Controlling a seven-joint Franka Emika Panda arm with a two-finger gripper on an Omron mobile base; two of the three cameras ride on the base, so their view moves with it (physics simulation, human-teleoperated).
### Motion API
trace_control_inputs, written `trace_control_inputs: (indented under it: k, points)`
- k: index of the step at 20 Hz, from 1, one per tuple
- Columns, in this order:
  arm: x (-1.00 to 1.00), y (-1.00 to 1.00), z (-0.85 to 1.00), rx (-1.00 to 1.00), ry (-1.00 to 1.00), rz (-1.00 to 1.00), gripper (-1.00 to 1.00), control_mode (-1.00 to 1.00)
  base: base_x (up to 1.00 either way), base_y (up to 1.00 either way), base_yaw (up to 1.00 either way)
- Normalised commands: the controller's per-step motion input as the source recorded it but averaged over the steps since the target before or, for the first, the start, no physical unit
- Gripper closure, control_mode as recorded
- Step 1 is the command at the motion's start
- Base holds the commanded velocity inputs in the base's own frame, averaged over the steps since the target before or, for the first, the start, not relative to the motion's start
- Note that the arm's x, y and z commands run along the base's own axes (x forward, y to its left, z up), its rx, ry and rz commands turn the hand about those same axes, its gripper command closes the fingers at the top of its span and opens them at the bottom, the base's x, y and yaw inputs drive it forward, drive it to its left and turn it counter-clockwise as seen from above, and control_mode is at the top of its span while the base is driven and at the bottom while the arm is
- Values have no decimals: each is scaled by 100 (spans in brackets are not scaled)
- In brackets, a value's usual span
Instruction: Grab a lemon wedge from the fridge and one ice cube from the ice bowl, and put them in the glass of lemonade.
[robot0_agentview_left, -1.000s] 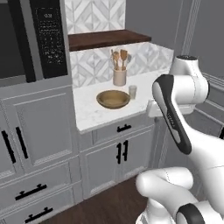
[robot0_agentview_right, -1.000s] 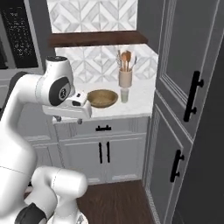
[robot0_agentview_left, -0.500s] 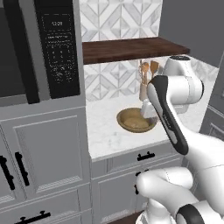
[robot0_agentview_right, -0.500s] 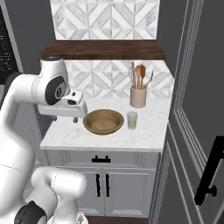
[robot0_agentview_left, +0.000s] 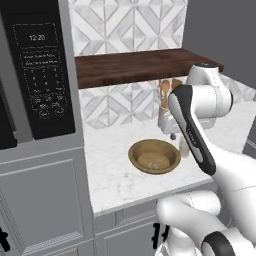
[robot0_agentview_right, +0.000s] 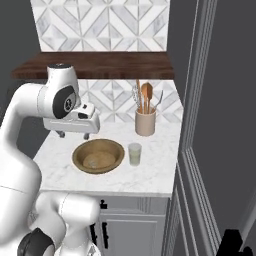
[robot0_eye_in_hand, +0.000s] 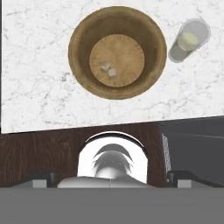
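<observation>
Nearby, released end effector (robot0_agentview_right: 73, 134) above ice bowl (robot0_agentview_right: 98, 156), glass of lemonade (robot0_agentview_right: 134, 154) and utensil cup (robot0_agentview_right: 145, 123) beside.

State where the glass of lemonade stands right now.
In the right base view, the glass of lemonade stands on the marble counter, just right of the wooden bowl and in front of the beige cup of spoons.

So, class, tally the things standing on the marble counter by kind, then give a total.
Wooden bowl: 1
Glass of lemonade: 1
Beige utensil cup: 1
Total: 3
</observation>
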Motion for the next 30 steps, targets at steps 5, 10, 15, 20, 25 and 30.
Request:
trace_control_inputs:
  k: [5, 10, 15, 20, 25, 30]
  points:
    - [49, 12, -42, 0, 10, 0, -100, -100, 6, 0, 0]
    - [100, 35, -69, 0, 11, 1, -100, -100, 0, 0, 0]
    - [67, -3, -48, 2, 5, 20, -100, -100, 0, 0, 0]
    - [69, 0, -83, -6, 17, 3, -100, -100, 0, 0, 0]
    - [40, 0, -63, -1, 22, 2, -100, -100, 0, 0, 0]
    - [0, 0, -55, 0, 20, 0, -100, -100, 0, 0, 0]
